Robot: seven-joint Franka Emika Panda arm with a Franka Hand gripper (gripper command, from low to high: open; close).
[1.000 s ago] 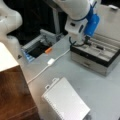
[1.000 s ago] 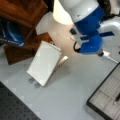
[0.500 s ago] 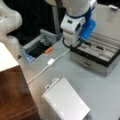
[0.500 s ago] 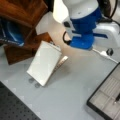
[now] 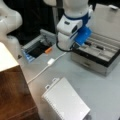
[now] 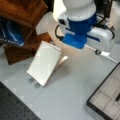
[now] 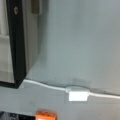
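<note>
claw state cannot be told; gripper point(image 5: 65, 46) hangs above white cable point(image 7: 45, 85): descend squarely over its connector block point(image 7: 78, 96), clear of the tool case point(image 5: 100, 58).

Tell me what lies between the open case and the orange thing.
In the wrist view, between the case and the orange thing lies bare table crossed by a white cable with its small block.

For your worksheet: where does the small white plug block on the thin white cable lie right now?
The small white plug block lies on the grey table, left of centre in a front view, between the open grey tray and white ribbed box.
</note>
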